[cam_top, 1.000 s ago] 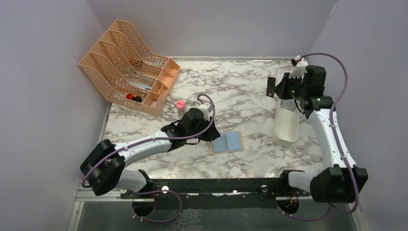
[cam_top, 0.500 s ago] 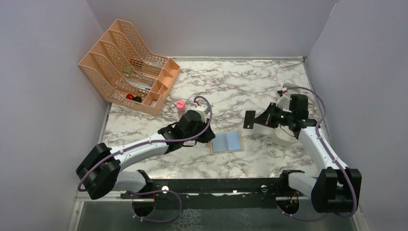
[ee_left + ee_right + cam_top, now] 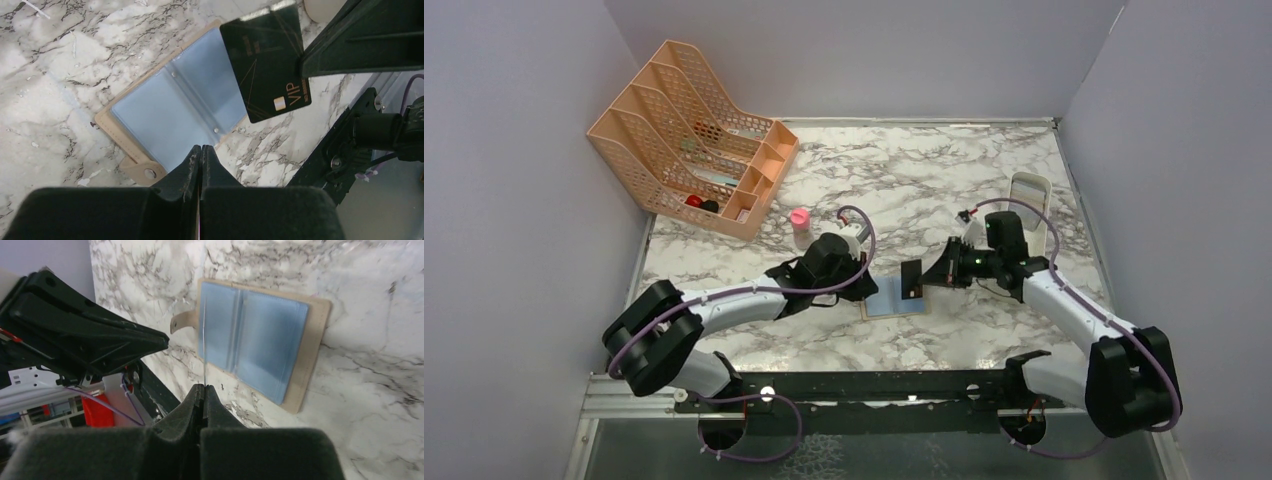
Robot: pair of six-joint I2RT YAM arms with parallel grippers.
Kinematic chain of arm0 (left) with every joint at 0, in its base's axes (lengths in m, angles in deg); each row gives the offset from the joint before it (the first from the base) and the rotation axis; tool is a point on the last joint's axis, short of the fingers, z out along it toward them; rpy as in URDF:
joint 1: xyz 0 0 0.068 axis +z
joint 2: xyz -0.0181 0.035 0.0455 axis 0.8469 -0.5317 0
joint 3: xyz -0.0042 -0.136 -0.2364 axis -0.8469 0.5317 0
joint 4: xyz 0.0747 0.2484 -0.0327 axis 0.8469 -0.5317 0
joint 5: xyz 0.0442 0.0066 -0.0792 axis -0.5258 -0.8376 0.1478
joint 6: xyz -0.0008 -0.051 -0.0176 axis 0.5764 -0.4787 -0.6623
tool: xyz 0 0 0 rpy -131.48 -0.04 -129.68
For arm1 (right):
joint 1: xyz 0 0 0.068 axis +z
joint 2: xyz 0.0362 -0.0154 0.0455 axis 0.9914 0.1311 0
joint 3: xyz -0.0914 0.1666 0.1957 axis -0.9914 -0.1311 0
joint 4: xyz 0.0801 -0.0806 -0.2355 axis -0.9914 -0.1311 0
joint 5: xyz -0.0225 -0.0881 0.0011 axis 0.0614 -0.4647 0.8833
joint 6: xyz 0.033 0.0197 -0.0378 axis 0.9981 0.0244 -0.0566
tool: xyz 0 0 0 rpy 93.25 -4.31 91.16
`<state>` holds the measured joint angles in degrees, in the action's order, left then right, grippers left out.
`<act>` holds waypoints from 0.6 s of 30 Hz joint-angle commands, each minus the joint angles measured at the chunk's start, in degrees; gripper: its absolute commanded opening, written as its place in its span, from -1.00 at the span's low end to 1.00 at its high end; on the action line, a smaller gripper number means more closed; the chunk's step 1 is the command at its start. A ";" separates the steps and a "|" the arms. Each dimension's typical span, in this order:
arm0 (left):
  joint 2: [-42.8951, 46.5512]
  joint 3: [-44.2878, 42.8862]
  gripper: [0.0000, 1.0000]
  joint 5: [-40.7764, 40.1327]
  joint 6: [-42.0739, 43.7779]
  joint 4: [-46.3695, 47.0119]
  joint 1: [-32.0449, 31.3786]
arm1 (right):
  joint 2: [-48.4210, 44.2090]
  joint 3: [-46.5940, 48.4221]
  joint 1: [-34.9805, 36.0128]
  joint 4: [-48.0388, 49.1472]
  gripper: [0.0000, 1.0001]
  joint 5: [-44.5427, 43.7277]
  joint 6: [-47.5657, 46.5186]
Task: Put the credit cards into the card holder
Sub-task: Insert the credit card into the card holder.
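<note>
Right gripper (image 3: 204, 390) pinches black card (image 3: 265, 62) above the open wallet (image 3: 180, 115); left gripper (image 3: 201, 152) — fingers shut, empty — beside its tab (image 3: 145, 172).

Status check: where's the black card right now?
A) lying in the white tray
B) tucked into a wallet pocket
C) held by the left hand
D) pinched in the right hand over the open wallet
D: the right hand is shut on the black card, holding it on edge over the open wallet and not in a pocket.
</note>
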<state>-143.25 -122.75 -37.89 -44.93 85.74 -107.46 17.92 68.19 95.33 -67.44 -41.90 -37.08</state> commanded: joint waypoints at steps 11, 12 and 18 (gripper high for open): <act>-4.93 2.97 -0.95 -6.44 1.70 2.08 -0.06 | 9.01 -3.26 4.69 9.73 -0.98 -3.28 1.67; -4.94 3.24 -0.95 -6.83 1.70 2.09 -0.14 | 9.65 -3.41 4.79 10.25 -0.98 -3.37 1.66; -5.51 4.04 -0.95 -8.18 1.71 1.39 -0.11 | 12.75 -4.34 5.22 12.81 -0.98 -2.30 1.99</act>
<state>-148.12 -119.28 -43.46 -44.06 87.11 -107.49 29.09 64.56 100.03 -58.48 -44.24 -35.51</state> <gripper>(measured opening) 0.025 0.016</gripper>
